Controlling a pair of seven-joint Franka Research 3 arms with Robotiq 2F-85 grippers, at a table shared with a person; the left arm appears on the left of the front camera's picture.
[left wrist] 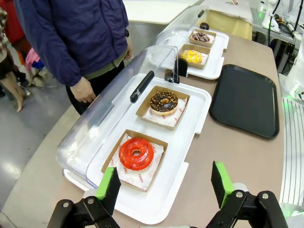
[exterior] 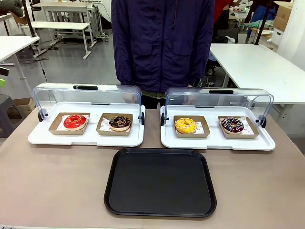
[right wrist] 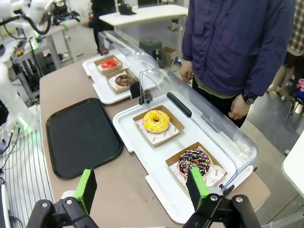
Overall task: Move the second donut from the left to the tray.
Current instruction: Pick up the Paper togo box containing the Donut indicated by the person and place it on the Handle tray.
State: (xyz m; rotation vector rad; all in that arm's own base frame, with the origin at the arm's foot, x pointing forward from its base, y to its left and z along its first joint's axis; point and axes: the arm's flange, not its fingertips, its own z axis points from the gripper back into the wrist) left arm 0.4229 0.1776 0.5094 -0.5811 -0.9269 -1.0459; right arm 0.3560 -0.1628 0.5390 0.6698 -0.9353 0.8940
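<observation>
The second donut from the left (exterior: 120, 122) (left wrist: 164, 102) (right wrist: 123, 79) has dark chocolate glaze with tan crumbs and sits in a small brown cardboard tray on the left white display tray (exterior: 86, 140), whose clear lid is raised. The black tray (exterior: 160, 182) (left wrist: 246, 100) (right wrist: 80, 136) lies bare at the table's near middle. My left gripper (left wrist: 165, 186) is open, hovering above the table's left end near the red donut (left wrist: 136, 153). My right gripper (right wrist: 141, 186) is open above the right end, near the sprinkled donut (right wrist: 194, 161).
A red donut (exterior: 75, 121) sits left of the chocolate one. The right display tray (exterior: 217, 141) holds a yellow donut (exterior: 185, 125) and a sprinkled dark donut (exterior: 232, 125). A person in a dark jacket (exterior: 162, 43) stands at the far edge, hands hanging.
</observation>
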